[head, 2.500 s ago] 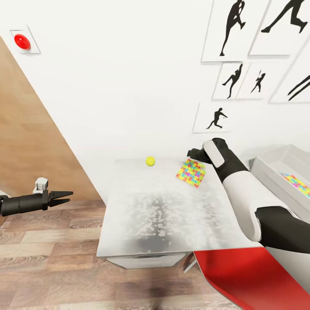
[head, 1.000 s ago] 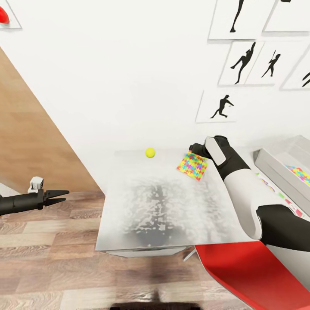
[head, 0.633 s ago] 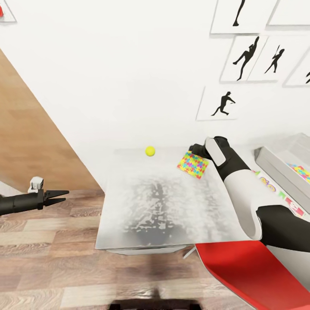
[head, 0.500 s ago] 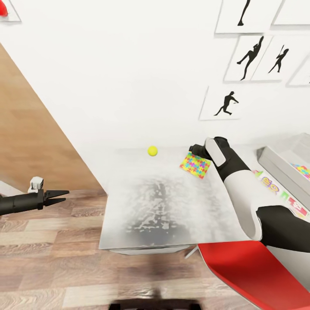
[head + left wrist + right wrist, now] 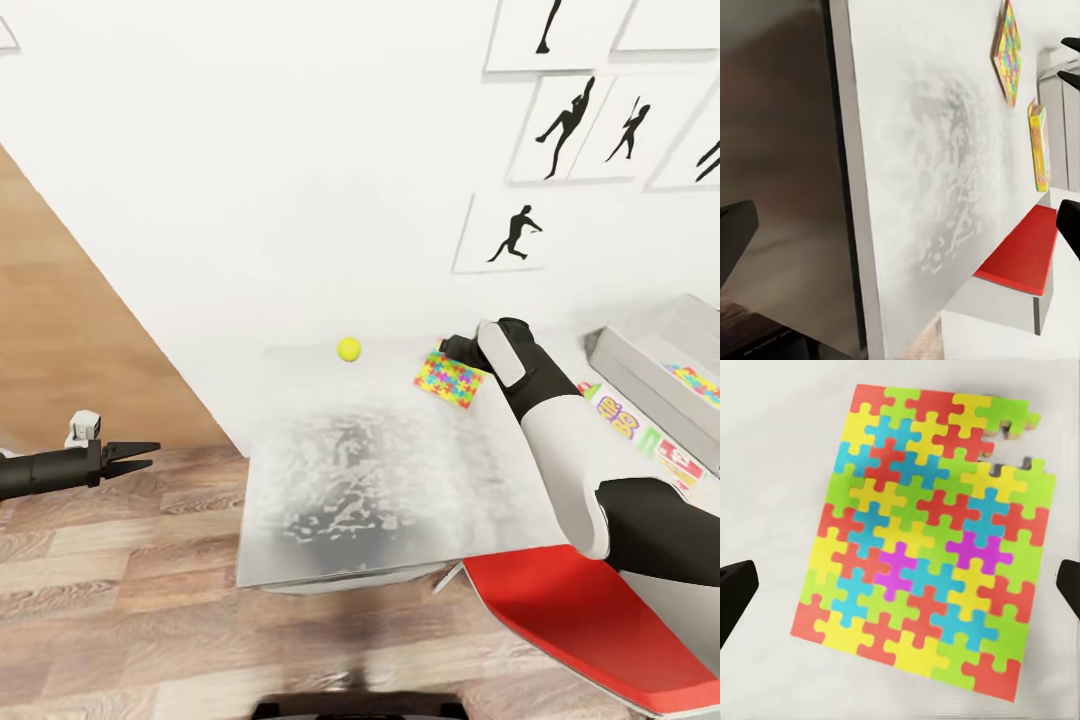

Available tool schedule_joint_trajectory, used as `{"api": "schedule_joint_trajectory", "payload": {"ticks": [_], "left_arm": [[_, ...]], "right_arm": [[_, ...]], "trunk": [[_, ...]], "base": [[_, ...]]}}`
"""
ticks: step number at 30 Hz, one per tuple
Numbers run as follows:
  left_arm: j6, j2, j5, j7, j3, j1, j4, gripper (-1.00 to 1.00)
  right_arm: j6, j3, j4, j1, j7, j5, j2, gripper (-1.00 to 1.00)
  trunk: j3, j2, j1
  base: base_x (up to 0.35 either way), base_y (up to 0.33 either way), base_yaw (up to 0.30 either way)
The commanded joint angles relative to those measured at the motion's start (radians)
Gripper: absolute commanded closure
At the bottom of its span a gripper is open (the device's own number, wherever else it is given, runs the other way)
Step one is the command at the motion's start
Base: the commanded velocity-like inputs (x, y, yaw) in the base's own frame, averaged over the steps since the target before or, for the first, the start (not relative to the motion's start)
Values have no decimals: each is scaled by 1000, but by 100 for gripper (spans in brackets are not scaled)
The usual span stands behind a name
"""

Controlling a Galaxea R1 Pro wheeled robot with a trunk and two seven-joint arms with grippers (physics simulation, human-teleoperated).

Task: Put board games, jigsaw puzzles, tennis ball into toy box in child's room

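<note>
White wall hung with black silhouette pictures; below it, mid-frame in the head view, the white table over a wood-plank floor. A red seat sits at lower right.

The jigsaw puzzle lies flat on the table, right of centre, near the far edge. The right gripper hangs just past its far edge, and the arm runs down toward lower right. In the right wrist view the puzzle sits squarely between the two dark fingertips, which stand wide apart and grip nothing. It is a near-square, its slightly longer sides running across the line between the fingertips.

The tennis ball rests left of the puzzle, well apart from it. The toy box stands at the right edge, with a second puzzle inside.

The left gripper, at left over the floor, is well away from the table, its fingers wide open and empty.

Judgement: the right arm is clearly the nearer one. The coming move is a straight descent onto the puzzle, though its thinness may hinder the grip.
</note>
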Motion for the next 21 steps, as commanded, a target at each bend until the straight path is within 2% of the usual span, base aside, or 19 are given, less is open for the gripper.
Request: {"api": "schedule_joint_trajectory", "payload": {"ticks": [1,16,21], "left_arm": [[9,0,3,-2,0,0,0,-100],[8,0,3,-2,-1,0,0,-100],[8,0,3,-2,0,0,0,-100]], "right_arm": [[1,4,-1,-1,-10,-11,0,-100],[1,0,-1,2,-9,-11,1,-100],[1,0,-1,1,-10,-11,1,-100]], "trunk": [[-2,-2,1],[-3,-2,1],[-3,-2,1]], "base": [[0,122,-104],[3,15,-13],[185,0,0]]}}
